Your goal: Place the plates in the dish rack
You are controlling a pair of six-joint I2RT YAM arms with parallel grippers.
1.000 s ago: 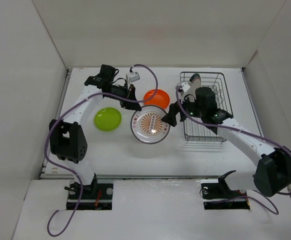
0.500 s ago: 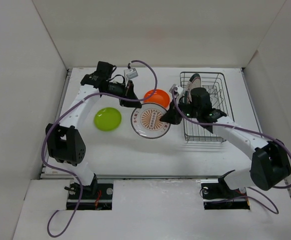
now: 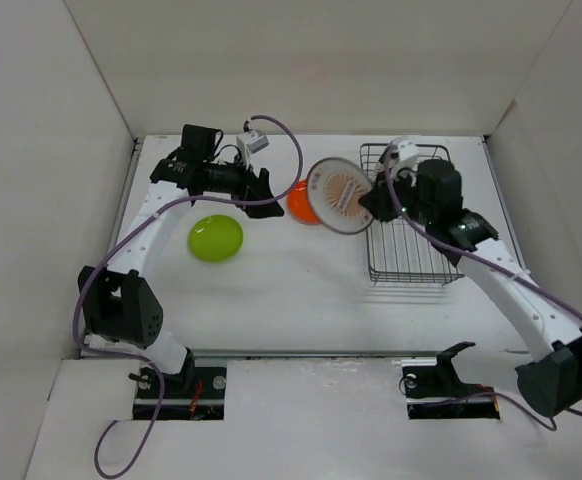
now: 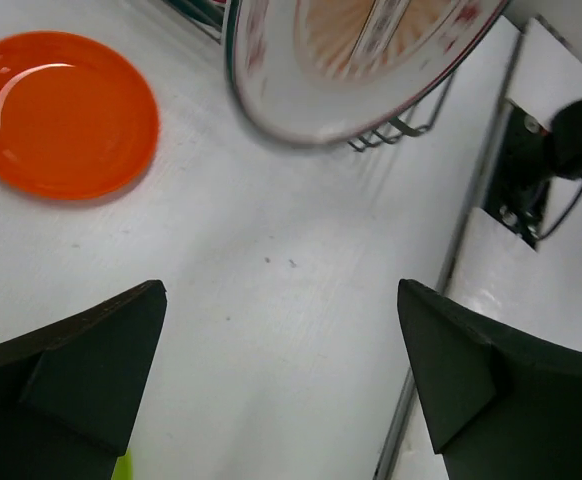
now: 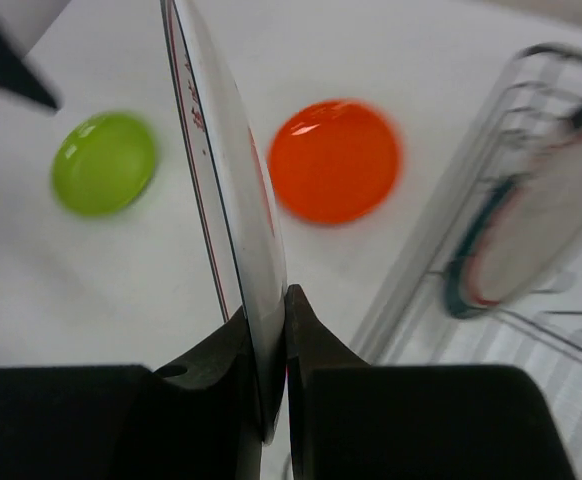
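Observation:
My right gripper (image 3: 370,206) (image 5: 268,312) is shut on the rim of the white plate with the orange-brown patterned centre (image 3: 340,195) (image 5: 221,190). That plate is held tilted up on edge above the table, just left of the black wire dish rack (image 3: 412,222) (image 5: 537,90). A white plate with a dark green rim (image 5: 531,225) stands in the rack. The plain orange plate (image 3: 296,202) (image 4: 61,115) (image 5: 333,160) and the lime-green plate (image 3: 216,238) (image 5: 104,162) lie flat on the table. My left gripper (image 3: 261,187) (image 4: 281,345) is open and holds nothing, left of the orange plate.
White walls enclose the table on the left, back and right. The right arm reaches over the rack's far half. The table's front rail (image 4: 466,230) and an arm base mount (image 4: 546,160) show in the left wrist view.
The right gripper shut on the patterned plate, then lifted it, tipped it on edge and carried it toward the rack. The left gripper let go of it and rose a little.

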